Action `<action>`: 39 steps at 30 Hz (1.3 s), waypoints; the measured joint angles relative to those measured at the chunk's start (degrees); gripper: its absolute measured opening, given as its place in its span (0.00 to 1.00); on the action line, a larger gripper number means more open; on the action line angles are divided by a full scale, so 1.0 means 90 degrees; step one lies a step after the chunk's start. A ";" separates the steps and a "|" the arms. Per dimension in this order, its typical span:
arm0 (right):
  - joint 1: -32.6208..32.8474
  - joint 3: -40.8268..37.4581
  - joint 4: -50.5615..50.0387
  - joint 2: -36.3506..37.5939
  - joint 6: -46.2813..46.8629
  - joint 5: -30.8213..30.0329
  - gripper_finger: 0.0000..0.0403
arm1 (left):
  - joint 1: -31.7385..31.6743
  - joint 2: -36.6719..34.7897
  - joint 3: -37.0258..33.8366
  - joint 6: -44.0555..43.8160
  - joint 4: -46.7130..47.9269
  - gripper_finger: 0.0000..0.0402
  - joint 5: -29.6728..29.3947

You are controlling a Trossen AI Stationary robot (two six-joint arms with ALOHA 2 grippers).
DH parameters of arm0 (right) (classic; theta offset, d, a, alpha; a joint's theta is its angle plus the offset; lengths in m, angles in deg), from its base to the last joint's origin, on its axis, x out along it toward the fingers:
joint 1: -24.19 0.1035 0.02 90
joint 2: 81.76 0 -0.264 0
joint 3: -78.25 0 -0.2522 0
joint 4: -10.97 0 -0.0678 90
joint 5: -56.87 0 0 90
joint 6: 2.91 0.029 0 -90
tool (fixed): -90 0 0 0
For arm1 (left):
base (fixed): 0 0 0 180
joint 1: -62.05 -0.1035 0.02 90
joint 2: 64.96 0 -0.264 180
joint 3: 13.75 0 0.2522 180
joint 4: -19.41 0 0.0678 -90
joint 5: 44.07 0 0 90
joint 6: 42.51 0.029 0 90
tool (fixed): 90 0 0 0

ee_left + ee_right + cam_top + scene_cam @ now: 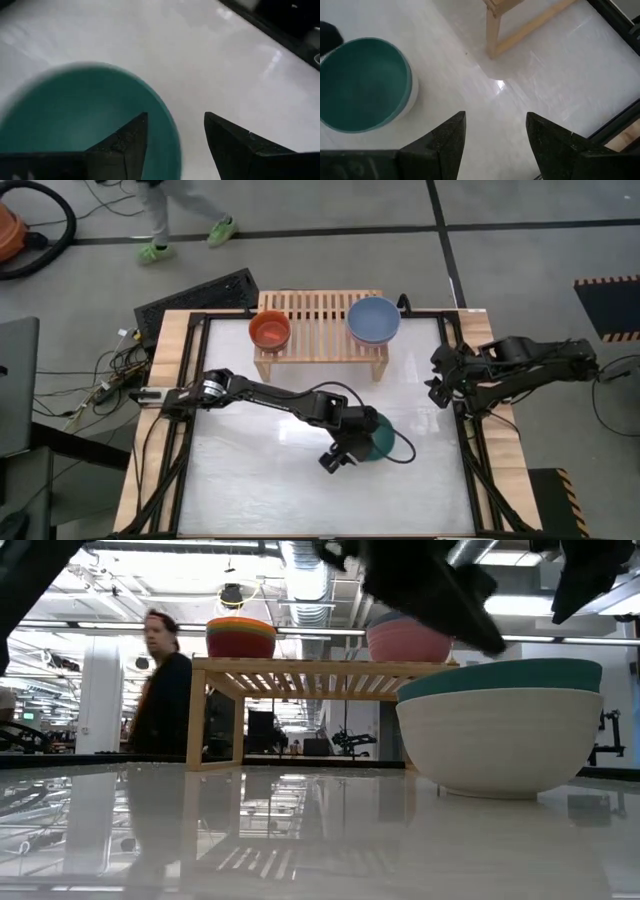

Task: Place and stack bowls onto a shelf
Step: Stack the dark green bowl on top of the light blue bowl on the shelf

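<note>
Your teal bowl (385,438) sits nested inside a cream bowl (500,745) on the white table (250,480), a little in front of the shelf's (318,330) right leg and well apart from it. In the left wrist view the teal bowl holds nothing.

Your left gripper (345,452) is spread open at that stack, one finger (127,137) over the bowl's inside and the other outside the rim; it grips nothing.

On the shelf, an orange bowl (269,330) sits at the left end and a blue bowl (373,319) at the right. The low view shows each is a stack, with a maroon bowl (240,644) and a pink bowl (408,642) underneath. The slats between them are bare.

Your right gripper (440,385) waits, fingers apart, at the table's right edge, holding nothing. Bare tabletop lies all around the stack.
</note>
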State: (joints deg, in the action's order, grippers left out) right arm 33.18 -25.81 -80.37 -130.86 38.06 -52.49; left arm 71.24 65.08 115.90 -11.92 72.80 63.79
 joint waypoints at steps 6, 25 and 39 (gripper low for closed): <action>0.0002 -0.0169 -0.0011 -0.0002 0.0001 0.0041 0.58 | -0.0008 0.0119 0.0027 -0.0231 -0.0173 0.45 -0.0200; 0.0000 -0.0166 -0.0003 -0.0002 -0.0102 0.0041 0.58 | -0.0017 0.0152 0.0012 -0.0333 -0.0196 0.14 -0.0186; 0.0000 -0.0164 0.0003 0.0000 -0.0053 0.0036 0.58 | -0.0020 0.0152 0.0012 -0.0375 -0.0057 0.00 -0.0373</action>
State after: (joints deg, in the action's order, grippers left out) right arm 33.18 -27.28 -80.34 -130.86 37.58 -52.16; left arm 71.07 66.45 116.01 -15.30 72.29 60.44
